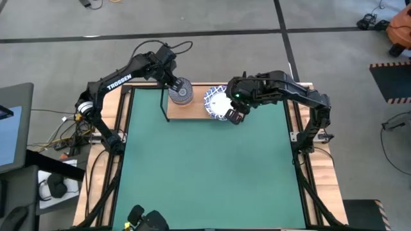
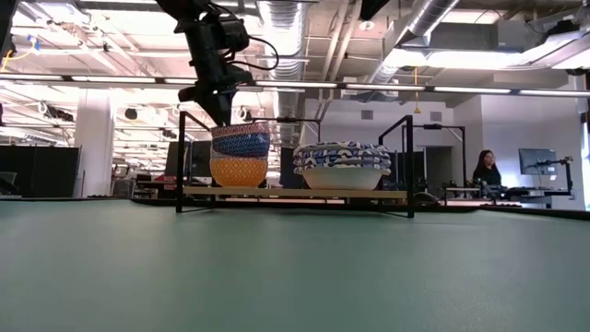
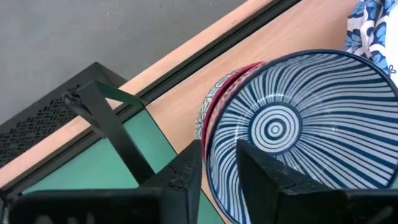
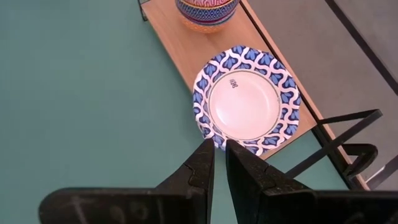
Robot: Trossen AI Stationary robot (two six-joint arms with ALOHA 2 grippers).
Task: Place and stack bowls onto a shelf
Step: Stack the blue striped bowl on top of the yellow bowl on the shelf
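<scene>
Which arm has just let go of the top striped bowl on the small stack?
The left. Its gripper straddles the rim of the blue-and-white striped bowl atop the small stack on the light-wood shelf. The right gripper hangs by the wide white blue-lattice bowls, fingers nearly together.

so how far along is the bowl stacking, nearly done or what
Looks nearly done. The white bowls sit stacked on the shelf, and the small bowls form a second stack beside them. In hand: nothing; the left gripper is open around the rim of the top striped bowl, now released. The right gripper hovers above the white stack, nearly closed and empty. No bowl shows on the green mat. Left: withdraw.
</scene>
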